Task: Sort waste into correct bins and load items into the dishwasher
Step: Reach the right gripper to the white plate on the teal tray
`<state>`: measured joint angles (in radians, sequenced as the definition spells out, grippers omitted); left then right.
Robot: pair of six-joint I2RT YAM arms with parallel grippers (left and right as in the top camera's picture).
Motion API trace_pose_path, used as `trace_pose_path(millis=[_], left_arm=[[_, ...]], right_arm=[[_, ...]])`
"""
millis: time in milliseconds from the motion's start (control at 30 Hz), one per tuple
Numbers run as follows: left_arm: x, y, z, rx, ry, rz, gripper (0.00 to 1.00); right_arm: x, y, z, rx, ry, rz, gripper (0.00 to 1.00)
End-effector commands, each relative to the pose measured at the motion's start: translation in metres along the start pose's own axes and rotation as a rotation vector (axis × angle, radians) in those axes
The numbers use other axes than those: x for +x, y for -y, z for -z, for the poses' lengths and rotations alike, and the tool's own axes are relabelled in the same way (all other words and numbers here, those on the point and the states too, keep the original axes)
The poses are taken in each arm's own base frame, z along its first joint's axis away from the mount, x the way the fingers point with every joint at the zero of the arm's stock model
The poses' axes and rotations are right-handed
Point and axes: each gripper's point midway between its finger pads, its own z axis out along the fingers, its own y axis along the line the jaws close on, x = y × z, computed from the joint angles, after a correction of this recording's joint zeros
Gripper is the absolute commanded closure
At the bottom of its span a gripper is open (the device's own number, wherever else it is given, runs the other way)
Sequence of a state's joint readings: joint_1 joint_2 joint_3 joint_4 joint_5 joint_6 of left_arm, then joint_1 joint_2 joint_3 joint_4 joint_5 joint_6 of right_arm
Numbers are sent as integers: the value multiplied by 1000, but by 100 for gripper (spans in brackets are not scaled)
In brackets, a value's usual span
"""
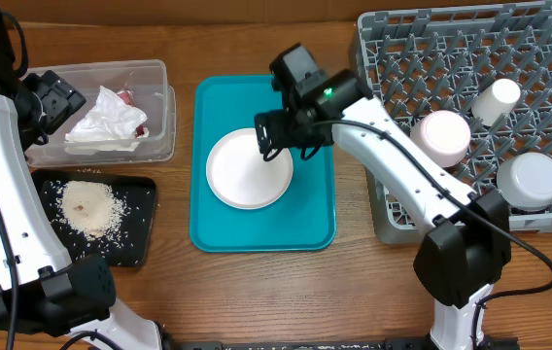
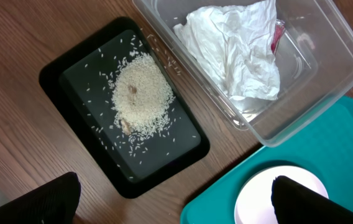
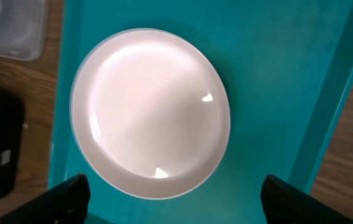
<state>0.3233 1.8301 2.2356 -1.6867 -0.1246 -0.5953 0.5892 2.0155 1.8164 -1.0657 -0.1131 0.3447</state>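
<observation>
While the right tool (image 3: 178, 198) hung with fingers (image 3: 68, 198) spread wide, we found the glossy round white plate (image 1: 249, 168) directly beneath it, flat on the teal plastic tray (image 1: 310, 209); the left tool (image 2: 175, 198), likewise spread, stood farther off.

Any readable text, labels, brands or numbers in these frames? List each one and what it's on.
Nothing legible in any view.
Clear bin: faint raised marks on its rim, too blurred to read.
Black tray: small pale patch, too small to tell if it is a label.
Plate, teal tray, dish rack: no print seen.
</observation>
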Motion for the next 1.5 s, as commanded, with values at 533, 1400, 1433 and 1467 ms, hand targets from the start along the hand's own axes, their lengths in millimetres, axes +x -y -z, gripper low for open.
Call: trace_pose_path(millis=[533,1400,1433,1467], left_arm=[[-2,-2,3,-2,9,-8,0],[-2,-2,3,-2,9,-8,0],[-2,-2,3,-2,9,-8,0],[-2,-2,3,-2,9,-8,0]], right_arm=[[22,37,-76,70,-6,-276,42],[48,41,-116,96,-120,-365,85],[48,41,-114,88,-125,-369,93],[47,41,-113,85,-130,-374,96]])
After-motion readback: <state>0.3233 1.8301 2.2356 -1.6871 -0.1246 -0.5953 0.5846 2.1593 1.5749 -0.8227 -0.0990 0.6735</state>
